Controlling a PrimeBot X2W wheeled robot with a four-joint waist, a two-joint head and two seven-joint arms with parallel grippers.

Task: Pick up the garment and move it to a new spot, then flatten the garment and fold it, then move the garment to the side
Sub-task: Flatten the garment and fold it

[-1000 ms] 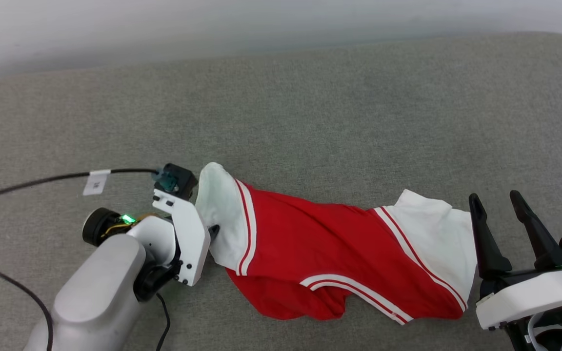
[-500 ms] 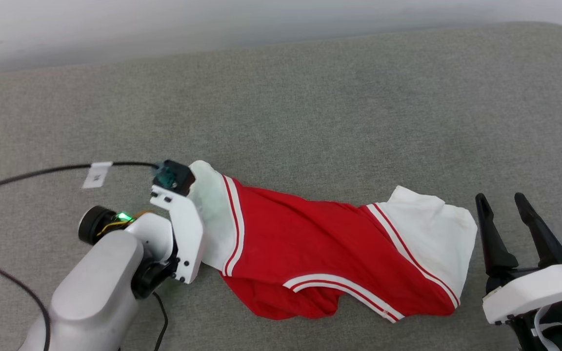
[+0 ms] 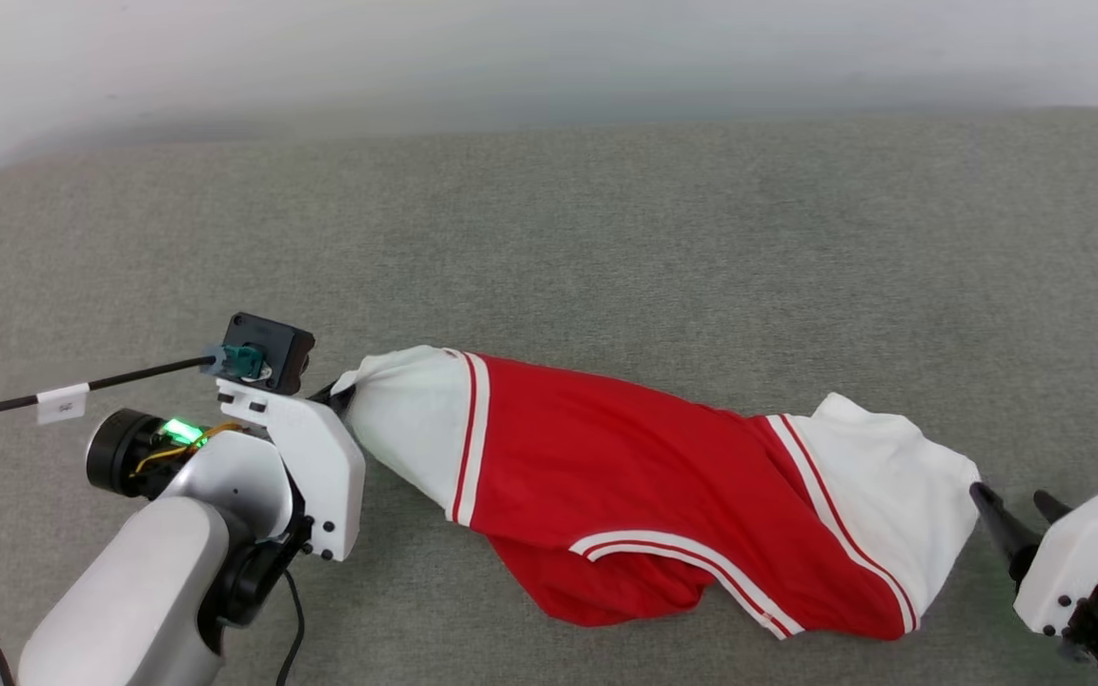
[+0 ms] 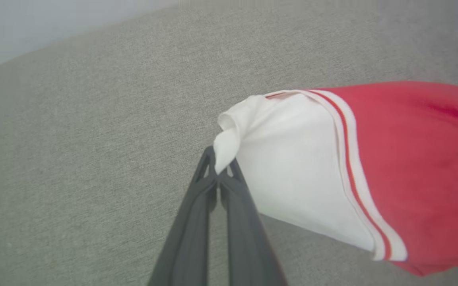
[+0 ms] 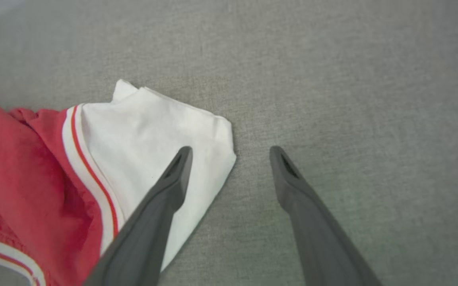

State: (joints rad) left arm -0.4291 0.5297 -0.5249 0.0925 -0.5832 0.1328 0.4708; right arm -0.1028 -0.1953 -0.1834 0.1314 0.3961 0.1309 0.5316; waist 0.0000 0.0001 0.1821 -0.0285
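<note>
Left gripper (image 4: 218, 169): two long dark fingers pressed together, pinching a bunched white corner of the bright red soft fabric garment (image 3: 625, 476), which has white end panels and thin white double-stripe trim. The garment lies stretched sideways across the grey woven fabric cushion (image 3: 606, 238), in front of me. Its left white end is drawn to a point at my pinch and looks slightly raised off the cushion. The red middle is rumpled, with a fold hanging toward me.

Right gripper (image 5: 231, 153): fingers spread wide, gripping nothing, just beside the garment's right white panel. One finger sits over that panel's edge and the other over bare cushion; I can't tell if either touches.

A thin black cable with a white tag (image 3: 63, 403) runs off left from my left wrist.
</note>
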